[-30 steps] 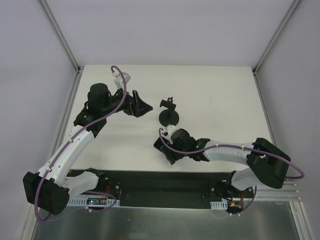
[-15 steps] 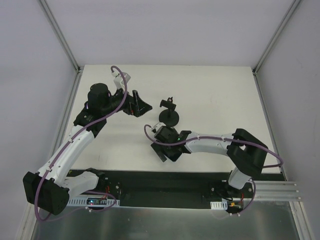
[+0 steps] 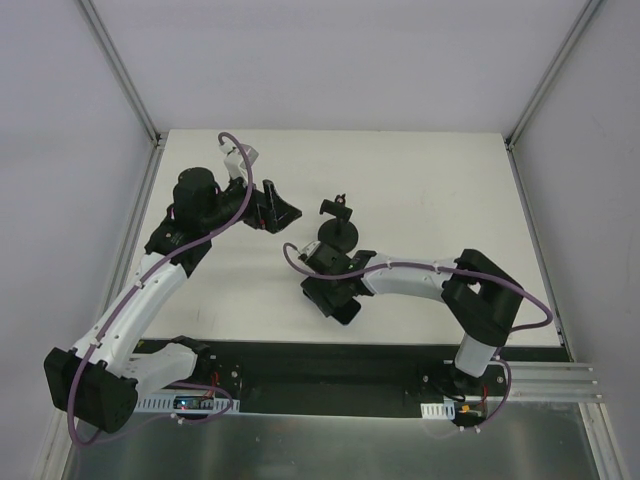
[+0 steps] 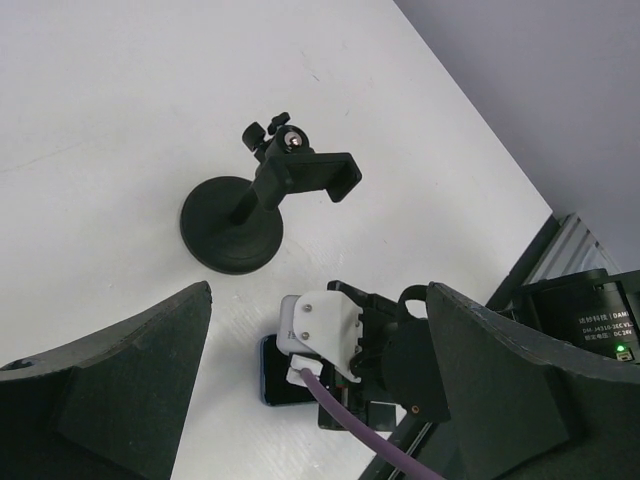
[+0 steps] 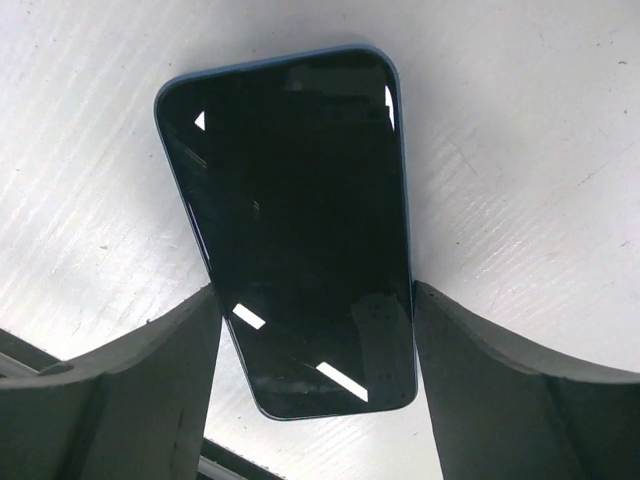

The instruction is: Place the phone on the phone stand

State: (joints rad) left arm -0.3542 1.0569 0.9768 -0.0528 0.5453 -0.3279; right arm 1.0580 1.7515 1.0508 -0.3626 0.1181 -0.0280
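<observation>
Overhead, right gripper (image 3: 335, 300) mostly hides the phone (image 5: 290, 180), jaws straddling it, grip unclear; left gripper (image 3: 281, 205) gapes empty; cropped label (image 4: 592, 333) in left wrist view reads "DC 24V".

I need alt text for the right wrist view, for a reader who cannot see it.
A phone with a dark glossy face lies flat on a white table. The right end effector straddles its near end, its fingers close beside both long edges; whether they touch it cannot be told.
</observation>
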